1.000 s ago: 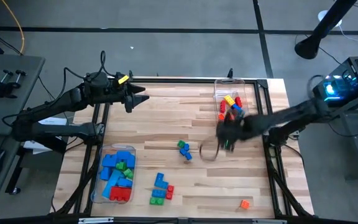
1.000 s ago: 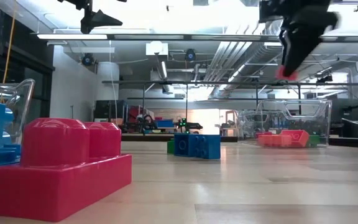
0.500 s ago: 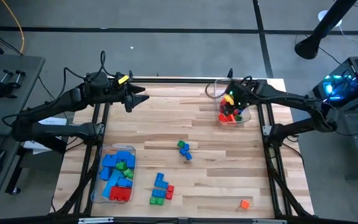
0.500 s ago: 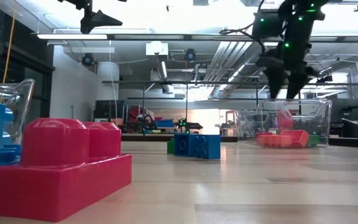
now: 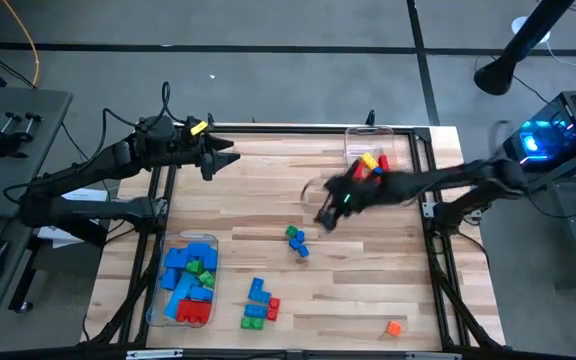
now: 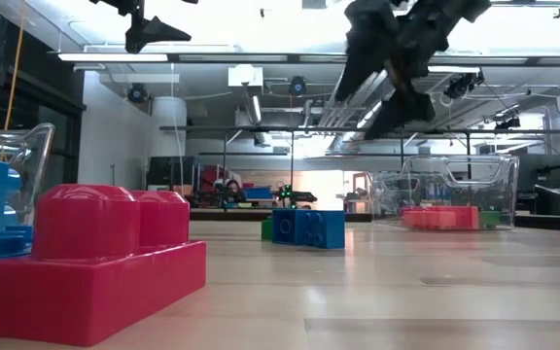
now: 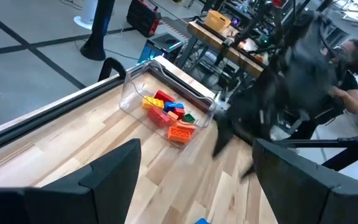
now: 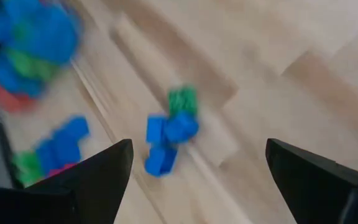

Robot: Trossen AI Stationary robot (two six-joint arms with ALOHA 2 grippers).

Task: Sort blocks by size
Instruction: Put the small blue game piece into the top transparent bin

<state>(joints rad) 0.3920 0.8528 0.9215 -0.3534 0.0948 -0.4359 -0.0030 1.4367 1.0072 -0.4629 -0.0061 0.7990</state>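
Note:
The blocks lie in groups: a blue and green cluster (image 5: 296, 242) mid-table, also in the right wrist view (image 8: 169, 134). A blue, green and red group (image 5: 260, 303) sits near the front edge, and one orange block (image 5: 395, 327) lies at the near right. My right gripper (image 5: 323, 216) hangs open and blurred above the table, slanting down, just right of and beyond the blue and green cluster, with nothing between its fingers (image 8: 98, 180). My left gripper (image 5: 230, 158) waits open, high over the table's far left.
A clear tub (image 5: 372, 172) at the far right holds small red, yellow and orange blocks (image 7: 169, 115). A second clear tub (image 5: 188, 280) at the near left holds large blue, green and red blocks. Bare wood lies between them.
My right gripper carried a red block up to the far-right tub, opened over it and let the block drop in. It then swung back toward the table's middle, rolling and tipping downward, and now hangs open near the blue and green cluster.

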